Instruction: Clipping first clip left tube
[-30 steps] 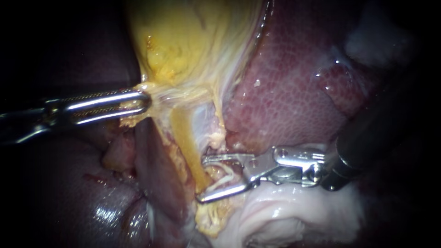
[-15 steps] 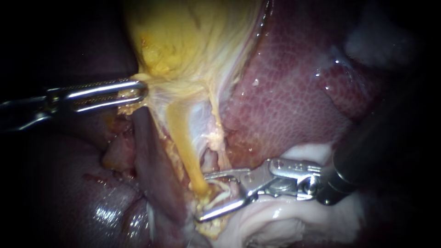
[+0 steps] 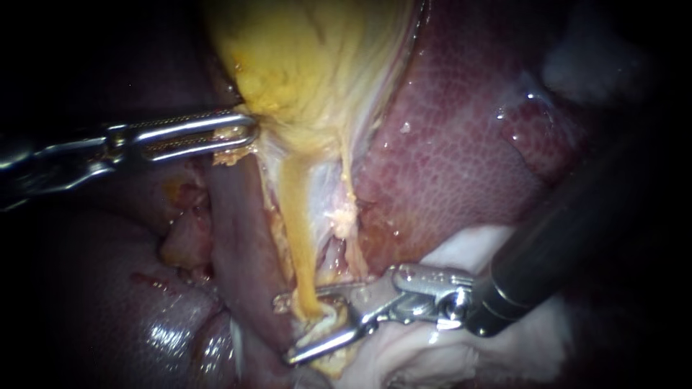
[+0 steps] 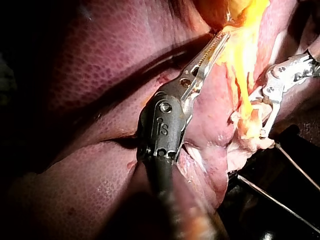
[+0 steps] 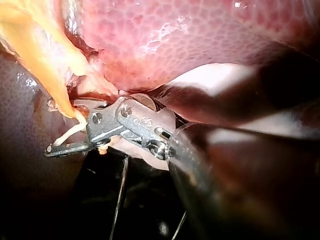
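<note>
Left instrument (image 3: 241,135): shaft enters near level; hand clamped flat on the gallbladder (image 3: 310,65). Right instrument (image 3: 292,328): dark shaft slants down from upper right; hand spread in a V.

Background: dark surround, spot-lit centre.
Light sits tight on the middle and the edges of the endoscope view fall to black. Both wrist views show a black surface (image 5: 150,215) underneath, crossed by thin pale lines (image 5: 118,195); can't tell what they are.
</note>
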Tool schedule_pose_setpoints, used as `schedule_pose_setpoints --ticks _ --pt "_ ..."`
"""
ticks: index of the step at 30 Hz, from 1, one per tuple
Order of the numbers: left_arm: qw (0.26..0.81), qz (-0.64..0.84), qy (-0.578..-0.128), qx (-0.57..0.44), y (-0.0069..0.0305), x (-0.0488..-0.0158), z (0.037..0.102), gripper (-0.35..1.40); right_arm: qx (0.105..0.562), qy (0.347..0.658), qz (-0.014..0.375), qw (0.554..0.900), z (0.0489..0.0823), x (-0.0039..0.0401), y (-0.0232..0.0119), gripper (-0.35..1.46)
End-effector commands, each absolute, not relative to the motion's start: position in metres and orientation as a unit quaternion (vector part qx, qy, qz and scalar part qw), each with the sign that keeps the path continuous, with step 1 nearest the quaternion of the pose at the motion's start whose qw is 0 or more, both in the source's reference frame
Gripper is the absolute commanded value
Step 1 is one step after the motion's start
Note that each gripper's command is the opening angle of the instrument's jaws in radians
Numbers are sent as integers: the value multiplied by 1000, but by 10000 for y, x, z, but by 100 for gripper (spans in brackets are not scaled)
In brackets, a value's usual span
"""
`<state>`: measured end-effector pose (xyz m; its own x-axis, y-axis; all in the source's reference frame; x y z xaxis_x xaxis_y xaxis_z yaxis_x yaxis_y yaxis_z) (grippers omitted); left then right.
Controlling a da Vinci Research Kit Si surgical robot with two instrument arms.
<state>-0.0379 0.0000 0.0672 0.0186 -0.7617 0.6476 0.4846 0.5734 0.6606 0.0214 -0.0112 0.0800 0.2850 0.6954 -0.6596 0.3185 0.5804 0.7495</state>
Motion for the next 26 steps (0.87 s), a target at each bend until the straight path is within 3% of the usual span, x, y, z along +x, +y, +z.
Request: schedule_pose_setpoints --ticks 1,5,8,9,26 --pt "702 -443 -542 129 0 -379 670 -35 435 583 142 672 801 214 -110 57" --pt "702 -443 -542 129 0 -379 669 -35 435 583 141 672 805 212 -107 46" --pt "702 -443 -542 129 0 -378 669 -35 466 564 127 669 808 203 -107 -22" --pt "702 -443 -542 129 0 -378 669 -35 463 562 128 674 809 202 -106 -35" --pt "703 -442 -542 129 -4 -375 668 -35 467 558 128 674 814 199 -105 -35"
